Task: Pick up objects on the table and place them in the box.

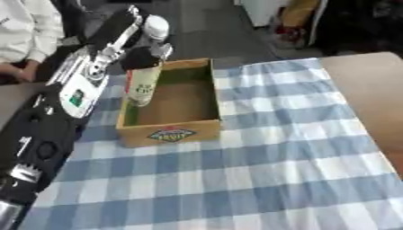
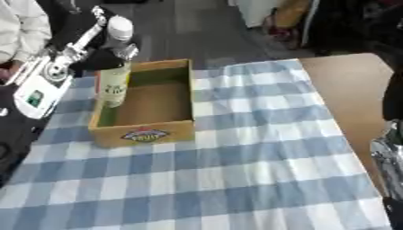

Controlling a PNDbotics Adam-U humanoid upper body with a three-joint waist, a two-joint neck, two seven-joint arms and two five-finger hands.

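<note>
The left hand (image 1: 140,57), clamped round the bottle (image 1: 144,85), holds it over the box's (image 1: 170,133) left wall; released there, it may tip out

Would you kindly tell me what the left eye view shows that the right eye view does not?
Only the left eye view shows the left arm's long black forearm reaching the lower left corner. Only the right eye view shows a dark and silver part of the right arm at its right edge. Both show the left hand holding the bottle over the wooden box on the checked cloth.
</note>
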